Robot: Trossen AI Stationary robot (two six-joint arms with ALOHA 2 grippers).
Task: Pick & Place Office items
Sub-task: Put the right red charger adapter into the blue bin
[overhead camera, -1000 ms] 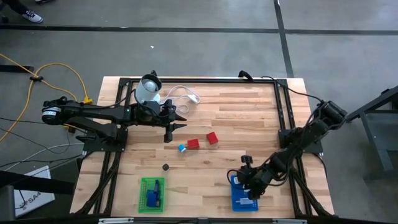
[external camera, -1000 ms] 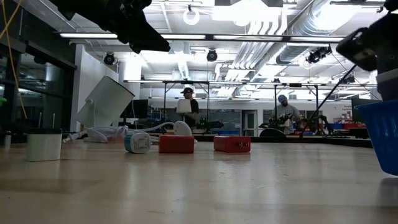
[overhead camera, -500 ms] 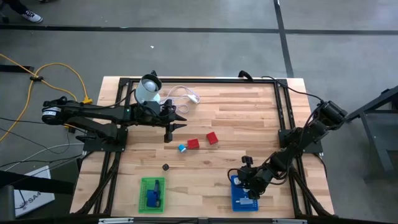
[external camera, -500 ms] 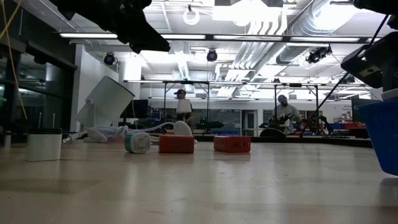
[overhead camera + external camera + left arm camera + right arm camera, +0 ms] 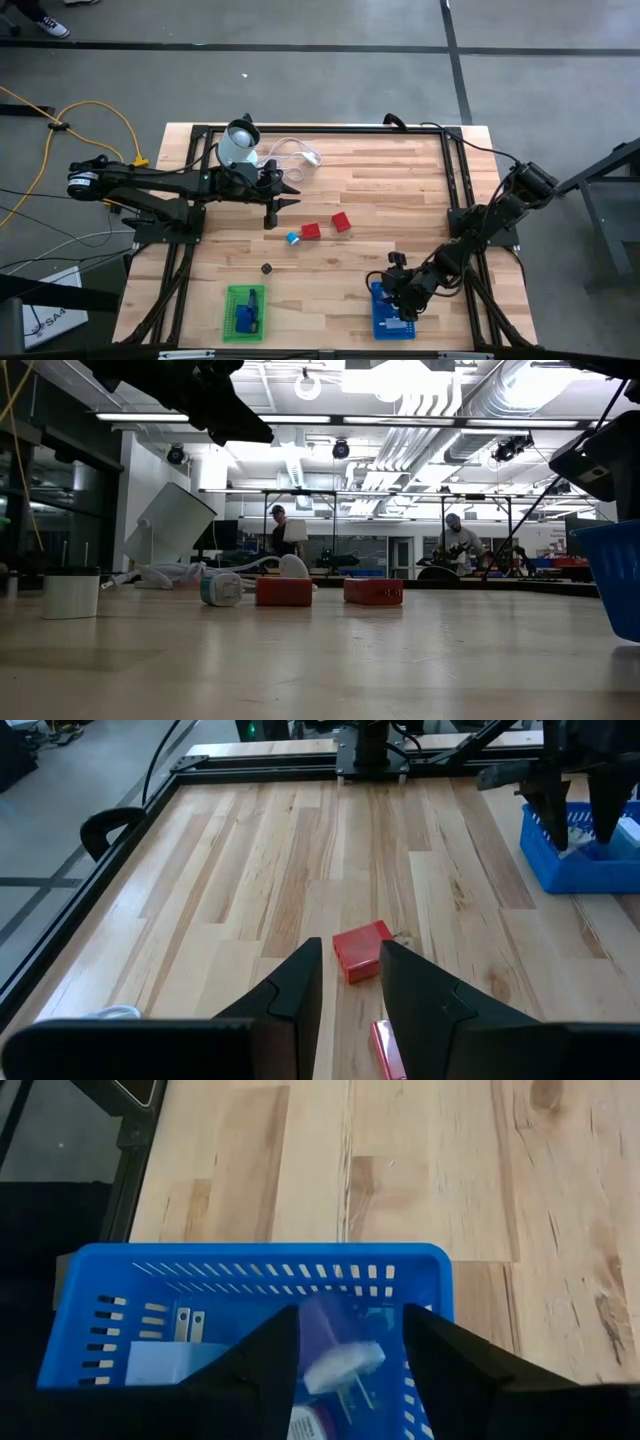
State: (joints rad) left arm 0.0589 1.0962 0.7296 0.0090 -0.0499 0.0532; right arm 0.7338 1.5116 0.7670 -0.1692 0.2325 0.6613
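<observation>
Landmark: the blue slotted plastic basket [image 5: 390, 315] on the pale wooden desk [image 5: 400, 190].
Left claw [image 5: 272, 207]: part open, empty, well left of the basket.
Small red plastic block [image 5: 310, 231]: judged light, stiff; best pinched across its flat sides.
Second small red block [image 5: 342, 222]: just beside it, nearer the basket; may crowd a grasp.
Right claw [image 5: 345, 1355]: over the basket, fingers apart around a small white pronged plug piece [image 5: 345, 1361]; contact cannot be told.

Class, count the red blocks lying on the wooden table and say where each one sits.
2. One red block lies mid-table beside a small blue-and-white piece; the other red block sits just right of it. Neither basket visibly holds red, though contents may be hidden.
</observation>
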